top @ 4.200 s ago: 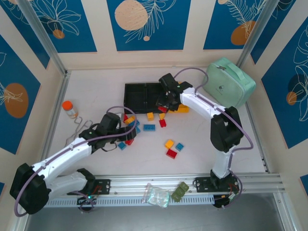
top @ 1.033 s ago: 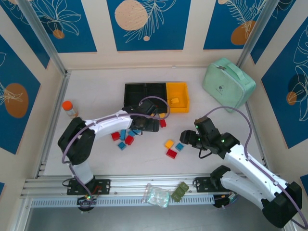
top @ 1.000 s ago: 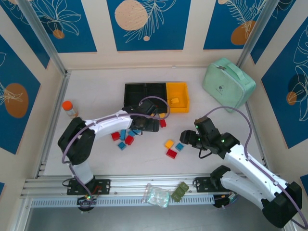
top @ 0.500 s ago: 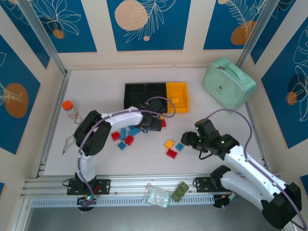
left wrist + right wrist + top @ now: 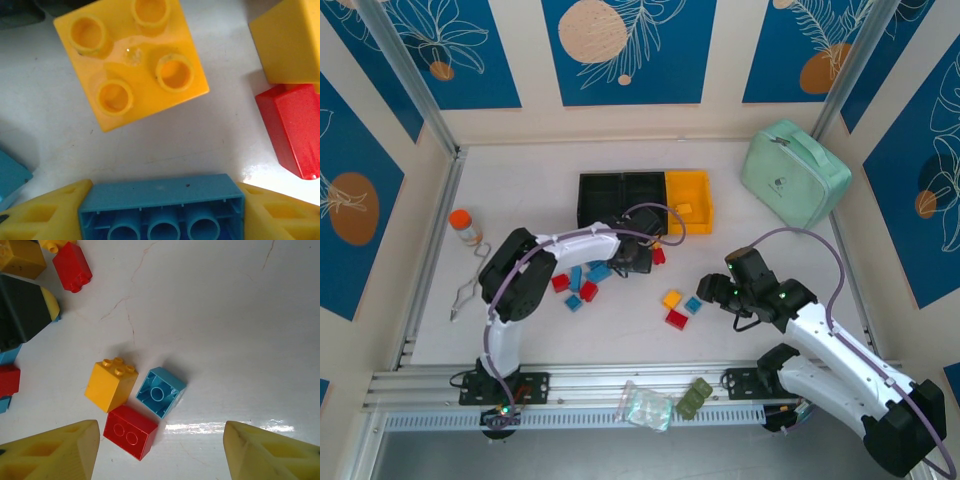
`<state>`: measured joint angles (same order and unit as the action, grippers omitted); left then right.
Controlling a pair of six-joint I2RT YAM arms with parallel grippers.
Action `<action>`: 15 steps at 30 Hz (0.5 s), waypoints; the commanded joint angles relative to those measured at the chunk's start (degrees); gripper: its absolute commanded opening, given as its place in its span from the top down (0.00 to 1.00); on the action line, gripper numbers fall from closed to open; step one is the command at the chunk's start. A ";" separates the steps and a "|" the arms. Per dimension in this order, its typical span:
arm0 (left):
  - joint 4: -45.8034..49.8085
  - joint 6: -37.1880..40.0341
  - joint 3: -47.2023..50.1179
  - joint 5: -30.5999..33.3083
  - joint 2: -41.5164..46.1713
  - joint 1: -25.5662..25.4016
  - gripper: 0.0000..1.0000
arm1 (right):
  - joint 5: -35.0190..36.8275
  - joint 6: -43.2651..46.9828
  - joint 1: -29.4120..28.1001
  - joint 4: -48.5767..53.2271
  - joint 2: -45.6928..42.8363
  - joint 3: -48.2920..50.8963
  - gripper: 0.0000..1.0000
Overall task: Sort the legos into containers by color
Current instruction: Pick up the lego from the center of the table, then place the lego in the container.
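From the overhead camera, the left claw (image 5: 635, 258) is seen down at the worktop (image 5: 520, 180), just in front of the row of bins (image 5: 582, 205) and among scattered legos. Its grip cannot be judged from here. The right claw (image 5: 712, 290) is held near a cluster of three pieces: a yellow brick (image 5: 671, 299), a small blue brick (image 5: 693, 304) and a flat red brick (image 5: 676, 319). The blue one is the closest to it. More red and blue pieces are spread to the left of the left claw.

In the left wrist view, a long blue brick (image 5: 162, 205) is held between the two yellow fingers (image 5: 45, 212), with its hollow side turned to the camera. Both of its ends are touched by the fingers, so the claw is closed part-way on it. Beyond it, a four-stud yellow brick (image 5: 132, 62) lies studs up on the worktop, apart from the held piece. A red brick (image 5: 292, 132) is seen at the right edge.

In the right wrist view, the right claw's fingers (image 5: 50, 452) are spread wide, and nothing is held between them. The cluster lies ahead of the gap, towards the finger at picture left. The flat red brick is nearest, just beside that fingertip. The yellow brick and the small blue brick lie beyond it, close together, the blue one hollow side up.
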<state>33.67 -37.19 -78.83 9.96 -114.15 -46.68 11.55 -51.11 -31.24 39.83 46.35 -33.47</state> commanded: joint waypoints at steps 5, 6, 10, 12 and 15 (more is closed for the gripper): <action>1.30 0.69 5.48 1.42 10.30 -0.40 0.45 | -1.85 0.17 0.31 -2.51 1.72 -0.47 0.34; 1.31 0.82 6.16 1.36 11.70 -0.28 0.44 | -2.01 0.30 0.22 -2.87 2.46 -0.90 0.34; 1.82 1.22 8.61 0.83 17.10 0.66 0.45 | -2.49 0.55 -0.86 -4.83 4.97 -2.11 0.34; 2.14 1.41 9.58 1.23 19.49 1.50 0.45 | -2.59 0.51 -1.78 -5.90 6.20 -2.72 0.34; 2.82 2.36 9.84 1.39 22.30 3.42 0.45 | -2.41 0.70 -3.32 -7.15 8.38 -3.94 0.34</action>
<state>34.46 -36.51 -69.65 10.17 -94.21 -45.10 10.24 -51.05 -33.43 34.94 53.54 -34.81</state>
